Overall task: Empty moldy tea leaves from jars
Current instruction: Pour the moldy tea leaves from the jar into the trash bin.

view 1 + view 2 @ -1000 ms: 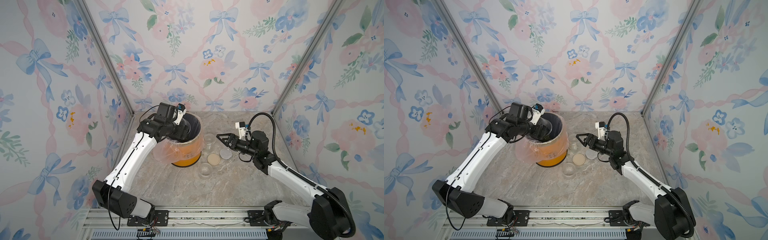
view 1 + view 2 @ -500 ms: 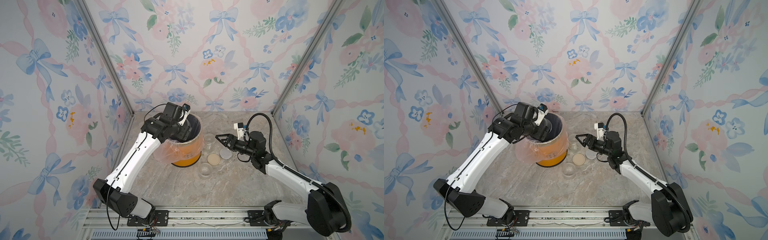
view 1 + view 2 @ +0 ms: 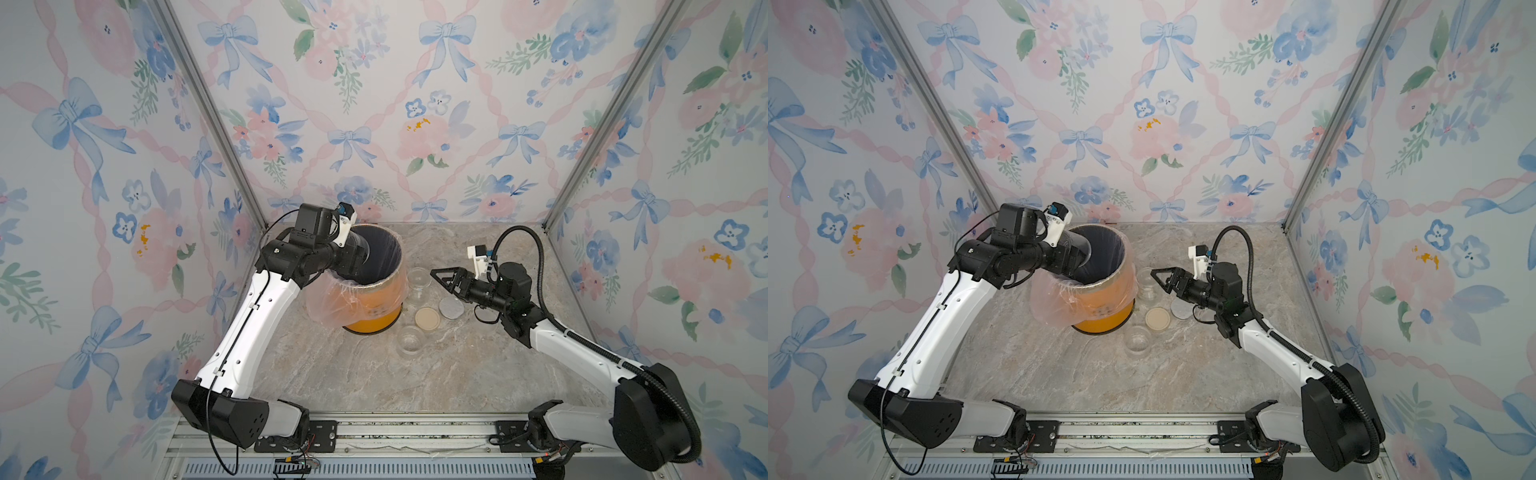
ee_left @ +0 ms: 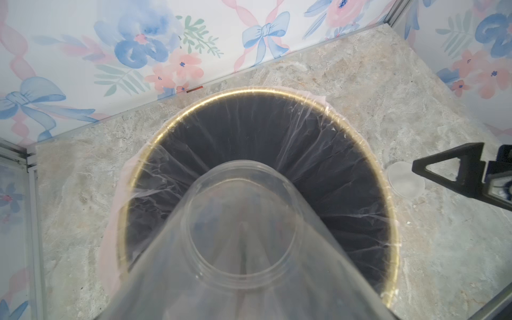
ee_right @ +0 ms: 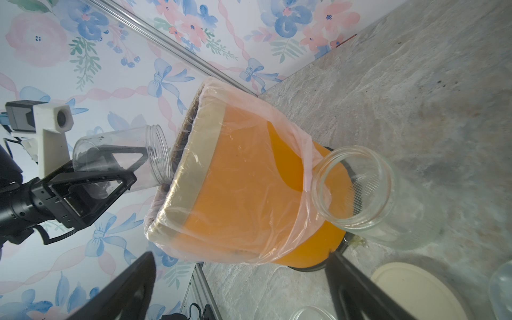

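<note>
My left gripper is shut on a clear lidless jar, tilted with its mouth over the bin's opening. That jar looks empty. My right gripper hangs open with nothing between its fingers, just right of a second open jar that stands against the bin. A third open jar stands in front of the bin. Tea leaves do not show in any jar, and the bin's dark inside hides what lies in it.
The orange bin with a loose clear plastic liner stands at the back left of the marble table. A beige lid and a grey lid lie flat under my right gripper. Flowered walls close in on three sides.
My left wrist swung slightly right over the bin and came back left, still holding the jar. The right arm has hardly moved.
</note>
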You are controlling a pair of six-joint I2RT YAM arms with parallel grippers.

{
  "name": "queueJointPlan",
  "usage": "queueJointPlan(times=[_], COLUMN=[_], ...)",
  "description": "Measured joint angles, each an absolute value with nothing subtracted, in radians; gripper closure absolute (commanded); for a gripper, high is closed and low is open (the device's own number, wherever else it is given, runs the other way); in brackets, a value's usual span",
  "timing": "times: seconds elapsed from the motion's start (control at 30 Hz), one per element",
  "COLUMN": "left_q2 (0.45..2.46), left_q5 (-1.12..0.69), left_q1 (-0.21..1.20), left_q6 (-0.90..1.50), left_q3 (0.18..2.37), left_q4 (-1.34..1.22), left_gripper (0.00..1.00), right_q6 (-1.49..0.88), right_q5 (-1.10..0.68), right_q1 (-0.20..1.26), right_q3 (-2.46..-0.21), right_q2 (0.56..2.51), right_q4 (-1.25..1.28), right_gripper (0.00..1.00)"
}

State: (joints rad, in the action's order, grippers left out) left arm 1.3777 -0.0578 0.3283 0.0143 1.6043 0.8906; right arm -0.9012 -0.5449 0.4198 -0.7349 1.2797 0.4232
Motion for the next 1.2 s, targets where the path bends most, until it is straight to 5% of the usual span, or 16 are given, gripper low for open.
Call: queueJointPlan(times=[0.37, 0.6, 1.2], left_q2=[1.334, 1.302, 1.248], left_q5=[-0.042, -0.17, -0.375], left_q1=[0.327, 0.218, 0.203], left_q6=[0.031, 0.068, 0.143], left_q3=[1.579, 1.559, 1.527], left_q4=[0.881, 0.86, 0.777], left_gripper=[0.56, 0.54, 0.55], right_q6=[-0.905, -0.909, -0.932], right_q5=[-0.545, -0.545, -0.545], right_q1=[0.424, 0.428, 0.434], right_q3=[-0.73, -0.73, -0.73], right_q2=[1.28, 1.28, 1.28], right_q4=[0.424, 0.43, 0.44], right_gripper=[0.03, 0.03, 0.03])
